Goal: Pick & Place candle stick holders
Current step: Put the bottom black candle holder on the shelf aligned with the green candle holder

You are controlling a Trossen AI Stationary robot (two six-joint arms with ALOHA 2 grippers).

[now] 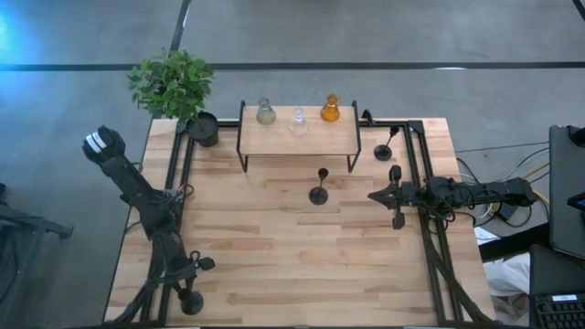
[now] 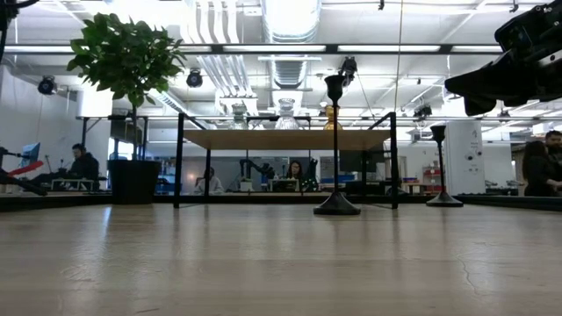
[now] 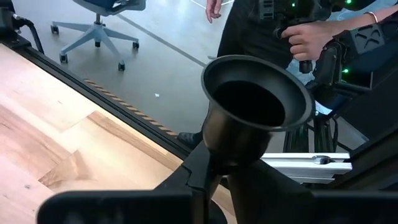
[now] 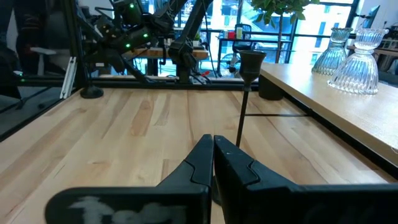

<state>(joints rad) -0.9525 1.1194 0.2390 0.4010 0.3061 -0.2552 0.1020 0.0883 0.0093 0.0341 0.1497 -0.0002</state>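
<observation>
A slim black candle stick holder stands on its disc base at the table's middle; it also shows in the low view. A second one stands at the far right. Olive-green, clear and amber glass holders stand on a low shelf. My right gripper is shut and empty, right of the middle holder, whose stem rises just ahead of it. My left gripper is at the near left corner, shut on a third black holder. My left gripper pinches the black holder's thin stem between its two fingers, just below the cup. The fingers point toward the table's near edge and lie across the stem. The cup stands above the fingers. The gripper hides whether the disc base rests on the table.
A potted plant stands at the far left corner. The shelf's black frame legs stand on the far half of the table. Black rails run along both table sides. A person's hand shows beyond the near edge.
</observation>
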